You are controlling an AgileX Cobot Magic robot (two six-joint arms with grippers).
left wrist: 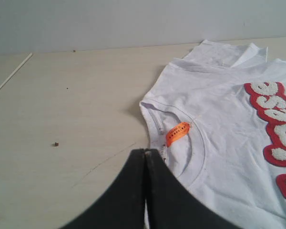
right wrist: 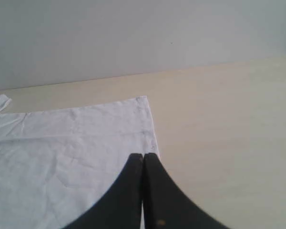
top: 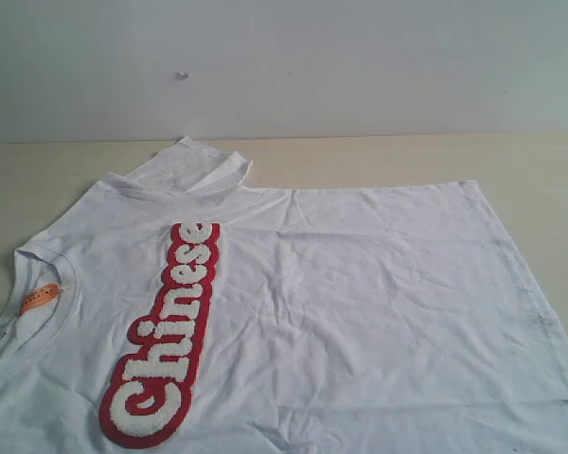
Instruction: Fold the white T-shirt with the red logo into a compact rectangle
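Across a pale wooden table [top: 530, 170], seen from the exterior view, the white T-shirt [top: 360, 312] lies spread flat and wrinkled, front side up, with its ribbed collar [top: 28, 255] at the left edge of the picture and its hem toward the right. A small orange neck tag [top: 40, 297] shows inside the collar. The red logo [top: 166, 340], fuzzy white letters spelling "Chinese" outlined in red, runs crosswise over the chest. One sleeve [top: 194, 165] is folded over at the far edge, near a plain grey wall [top: 284, 66]. No gripper appears in this view. From the left wrist view, the left gripper [left wrist: 145, 151] has its two black fingers pressed together, tips in the air, short of the collar; no cloth is caught between them. The orange tag sits farther off. From the right wrist view, the right gripper [right wrist: 143, 155] likewise has its fingers closed tight, tips in the air, clear of the shirt's hem edge [right wrist: 150, 124], with bare table beside it.
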